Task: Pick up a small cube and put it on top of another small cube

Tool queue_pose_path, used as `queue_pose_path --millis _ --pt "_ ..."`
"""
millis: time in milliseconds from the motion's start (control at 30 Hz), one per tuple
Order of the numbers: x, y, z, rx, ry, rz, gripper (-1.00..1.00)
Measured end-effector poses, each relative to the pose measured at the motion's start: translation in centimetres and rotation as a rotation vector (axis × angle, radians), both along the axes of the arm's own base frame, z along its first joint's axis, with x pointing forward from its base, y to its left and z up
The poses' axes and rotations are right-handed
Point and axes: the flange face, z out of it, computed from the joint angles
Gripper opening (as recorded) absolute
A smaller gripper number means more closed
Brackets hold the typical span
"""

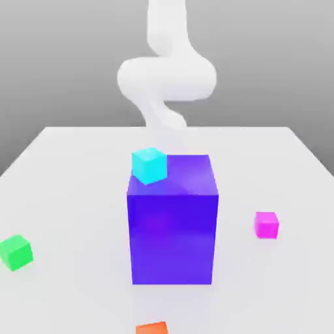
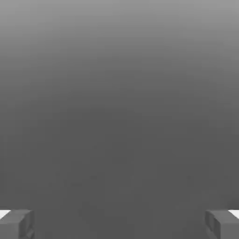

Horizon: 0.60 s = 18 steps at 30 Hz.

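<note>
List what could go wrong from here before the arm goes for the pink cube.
1. The big blue-purple cube stands in the middle of the table, to one side of the small pink cube; a low, direct reach might clip it.
2. The cyan cube seems to sit at the big cube's top edge, so a bump could knock it off.
3. The open fingers have nothing between them, so alignment isn't confirmed.

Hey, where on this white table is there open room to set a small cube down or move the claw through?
Widest bare stretch: the table between the green cube and the big blue cube. Also bare: the far strip behind the big cube, and the corner beyond the pink cube. Tightest: the big cube's top, partly taken by the cyan cube, and the near edge by the orange cube.
</note>
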Motion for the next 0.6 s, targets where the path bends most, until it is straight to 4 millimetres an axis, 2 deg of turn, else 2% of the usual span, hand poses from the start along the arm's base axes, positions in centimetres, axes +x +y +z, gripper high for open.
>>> queue_pose_path --millis 133,233,267,300,433,600 --pt "2.7 5.6 -8.7 -0.075 0.113 0.219 0.0" --pt "2.9 9.9 -15.0 -0.135 0.189 0.38 0.0" --pt "2.9 9.9 -15.0 -0.135 0.189 0.38 0.0" --pt "2.6 11.5 -17.5 -0.159 0.218 0.444 0.0" --pt "-0.5 17.3 -27.3 -0.264 0.325 0.702 0.0" --pt "-6.7 21.3 -37.0 -0.388 0.432 0.984 0.0"
